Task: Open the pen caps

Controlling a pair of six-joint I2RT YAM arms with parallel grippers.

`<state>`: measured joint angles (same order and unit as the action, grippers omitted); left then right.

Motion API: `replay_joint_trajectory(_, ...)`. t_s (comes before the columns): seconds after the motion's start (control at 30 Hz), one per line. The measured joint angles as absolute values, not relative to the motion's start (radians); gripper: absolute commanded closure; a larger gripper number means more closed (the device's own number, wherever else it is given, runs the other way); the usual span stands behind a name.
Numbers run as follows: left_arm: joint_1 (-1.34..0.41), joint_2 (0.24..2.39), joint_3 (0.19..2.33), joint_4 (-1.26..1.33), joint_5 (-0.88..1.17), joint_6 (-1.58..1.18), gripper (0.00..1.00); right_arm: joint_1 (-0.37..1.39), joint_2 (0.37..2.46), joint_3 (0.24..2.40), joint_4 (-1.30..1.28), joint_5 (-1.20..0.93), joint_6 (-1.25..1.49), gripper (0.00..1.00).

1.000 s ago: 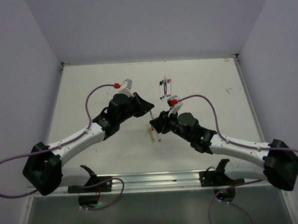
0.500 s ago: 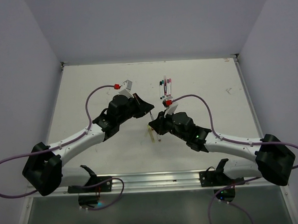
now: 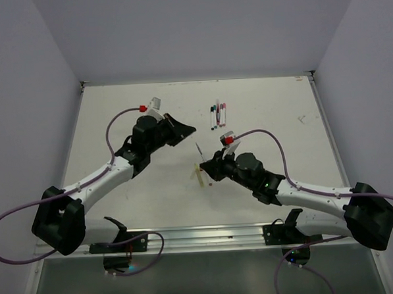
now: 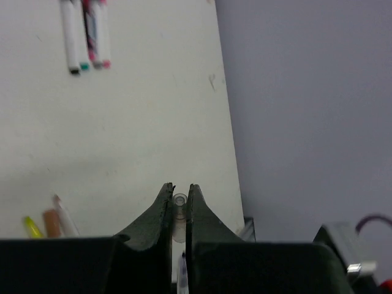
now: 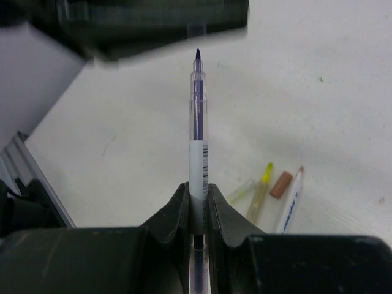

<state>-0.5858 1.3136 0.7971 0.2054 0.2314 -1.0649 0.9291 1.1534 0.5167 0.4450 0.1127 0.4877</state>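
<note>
**Cap and pen apart on one line, each in its own gripper.**
The left gripper [image 4: 179,193] has its jaws pressed onto a small clear cap [image 4: 179,211], whose open end faces outward past the fingertips. The right gripper [image 5: 197,190] pinches the white barrel of a pen [image 5: 197,156]. The pen's long axis runs straight out from the jaws to a bare dark tip at the top of the right wrist view, aimed at the blurred left gripper just beyond, with a clear gap between tip and cap. On the table [image 3: 134,97] under the right gripper lie a yellow pen [image 5: 261,187], a loose cap [image 5: 282,184] and a white pen [image 5: 290,199]. A row of pens [image 3: 216,114] with coloured ends, seemingly capped, lies at upper centre of the overhead view. It looks nearer to the left fingertips.
</note>
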Motion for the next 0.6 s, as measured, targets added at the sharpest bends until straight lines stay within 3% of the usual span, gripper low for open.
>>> replay_joint_trajectory(0.27,-0.386,1.324,0.866,0.279,-0.043,-1.127,1.0,0.942,1.131,0.416,0.349,0.073,0.458,1.0)
replay_joint_trajectory(0.6,-0.387,1.368,0.973,0.131,0.002,-0.937,0.99,0.95,1.168,0.485,0.282,0.096,0.482,1.0)
